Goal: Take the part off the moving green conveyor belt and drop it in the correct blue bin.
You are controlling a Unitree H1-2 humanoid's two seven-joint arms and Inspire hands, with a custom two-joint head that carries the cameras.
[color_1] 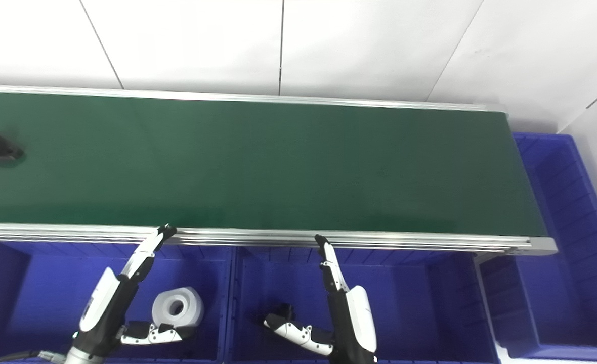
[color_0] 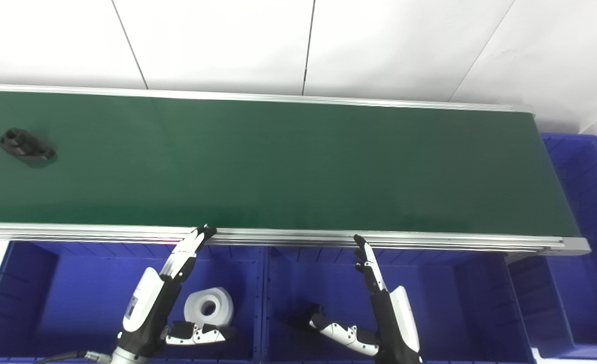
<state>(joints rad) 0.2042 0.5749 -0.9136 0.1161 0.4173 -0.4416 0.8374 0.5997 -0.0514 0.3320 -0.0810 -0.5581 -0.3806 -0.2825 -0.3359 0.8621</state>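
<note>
**Inspector:** Report belt, bins, part.

**Operator:** The long dark-green conveyor belt (color_0: 278, 162) runs just beyond my fingertips. Blue plastic bins (color_0: 324, 283) sit beneath my hands; a white ring-shaped part (color_0: 209, 306) lies beside my left hand (color_0: 169, 288). The small black flanged part (color_0: 25, 145) rides far left.

**Inspector:** Hands?

**Operator:** Left and right hand (color_0: 384, 308) both spread wide, empty.

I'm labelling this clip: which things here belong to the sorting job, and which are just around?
Job: black part, green belt, blue bins, left hand, right hand, both open.
Just around: white ring in the left bin, white wall.
</note>
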